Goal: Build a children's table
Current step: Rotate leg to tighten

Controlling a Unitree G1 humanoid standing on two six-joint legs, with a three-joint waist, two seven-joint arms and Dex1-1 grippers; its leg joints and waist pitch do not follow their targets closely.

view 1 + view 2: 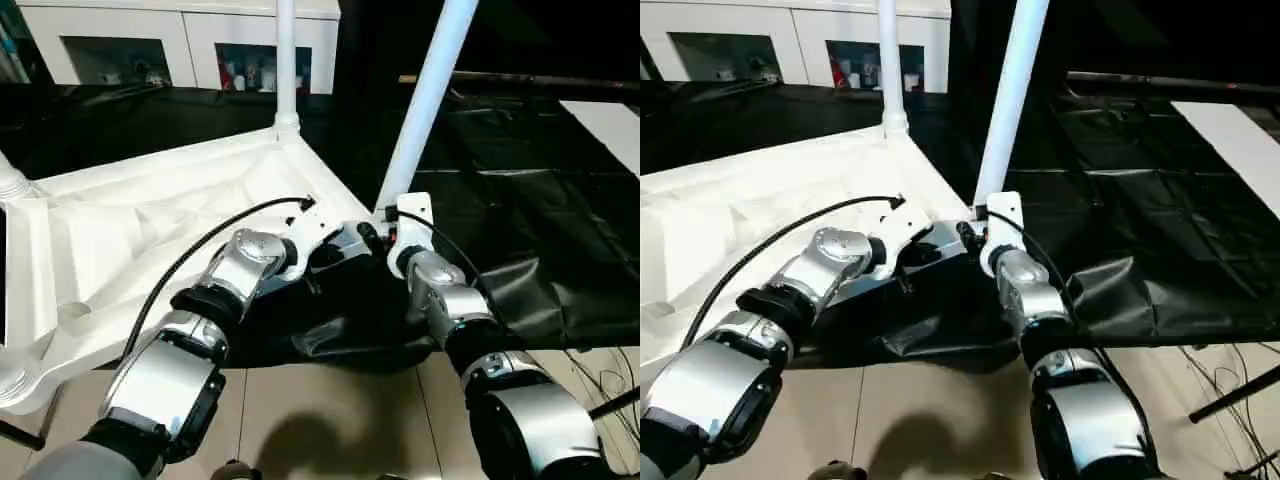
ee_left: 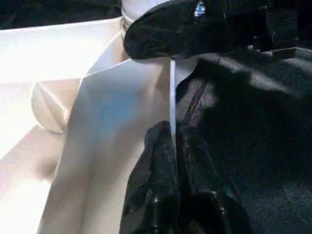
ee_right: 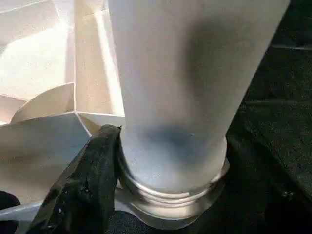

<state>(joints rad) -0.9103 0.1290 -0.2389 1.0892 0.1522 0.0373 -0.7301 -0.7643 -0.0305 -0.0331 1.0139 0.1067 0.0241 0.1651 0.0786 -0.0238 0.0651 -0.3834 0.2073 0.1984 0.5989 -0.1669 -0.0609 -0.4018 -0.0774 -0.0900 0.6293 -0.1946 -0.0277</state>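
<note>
**Op A:** What's the surface and room like on your feed?

**Op B:** I see a worktable (image 1: 560, 200) under a crinkled black sheet, its edge hanging over a pale tiled floor (image 1: 330, 420). White cabinets (image 1: 180, 40) stand along the far wall, and a flat white board (image 1: 610, 120) lies on the sheet at far right.

**Op A:** And the tabletop?

**Op B:** The white tabletop (image 1: 130, 230) lies underside up on the sheet, ribs showing. One leg (image 1: 285, 60) stands upright in the far corner socket. Another leg (image 1: 425, 110) leans from the near-right corner socket.

**Op A:** Hands?

**Op B:** My right gripper (image 1: 392, 222) sits at the foot of that leaning leg; on the wrist view one black finger (image 3: 83, 185) presses against the tube just above the socket collar, jaws spread around it. My left gripper (image 2: 173, 141) is just beside it, fingers pressed together on the tabletop's thin rim edge near that same corner.
</note>
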